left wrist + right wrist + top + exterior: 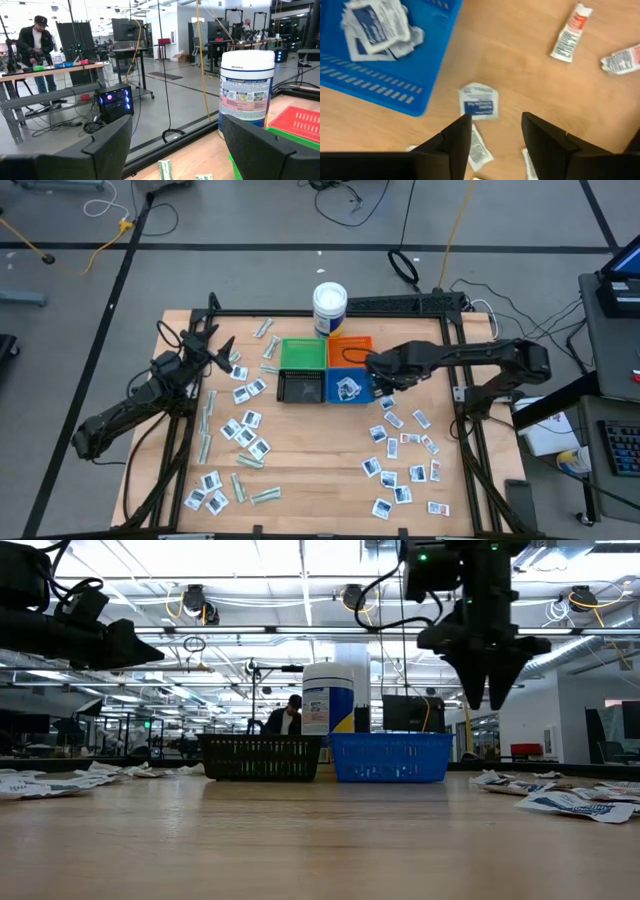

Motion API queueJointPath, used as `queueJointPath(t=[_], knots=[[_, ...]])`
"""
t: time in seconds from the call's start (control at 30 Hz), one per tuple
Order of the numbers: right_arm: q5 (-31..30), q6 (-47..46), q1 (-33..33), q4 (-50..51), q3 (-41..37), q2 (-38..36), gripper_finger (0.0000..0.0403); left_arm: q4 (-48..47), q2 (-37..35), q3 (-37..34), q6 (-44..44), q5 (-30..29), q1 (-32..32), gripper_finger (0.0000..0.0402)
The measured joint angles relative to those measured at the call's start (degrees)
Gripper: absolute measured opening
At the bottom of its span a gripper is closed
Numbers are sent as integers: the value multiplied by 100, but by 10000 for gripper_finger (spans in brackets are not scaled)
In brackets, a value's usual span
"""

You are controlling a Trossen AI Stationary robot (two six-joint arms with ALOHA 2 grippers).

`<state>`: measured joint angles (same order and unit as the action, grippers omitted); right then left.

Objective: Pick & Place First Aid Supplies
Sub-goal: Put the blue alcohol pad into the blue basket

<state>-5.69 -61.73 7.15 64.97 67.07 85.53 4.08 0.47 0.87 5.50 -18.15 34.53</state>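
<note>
Right gripper (492,132) spread, empty, hovers beside blue bin (420,65), above sachet (478,101) on table. Some sachets already in bin. Step: next pick. Needs descent, centring, pinch. Left gripper (175,145) spread, idle, raised at left.

Robotics lab, open-plan. Shown by grey floor strewn with cables (345,200), exposed ceiling with strip lights (300,585), rows of benches (50,75) carrying monitors (125,30) and gear, a lit computer tower (115,100) on the floor, a person (35,45) standing at a bench.
</note>
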Motion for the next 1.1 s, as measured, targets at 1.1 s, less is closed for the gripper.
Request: queueJointPath(t=[1.1], knots=[[256, -225, -336, -2754, -2081, 226, 139, 0, 2, 0, 1, 1, 0, 308]])
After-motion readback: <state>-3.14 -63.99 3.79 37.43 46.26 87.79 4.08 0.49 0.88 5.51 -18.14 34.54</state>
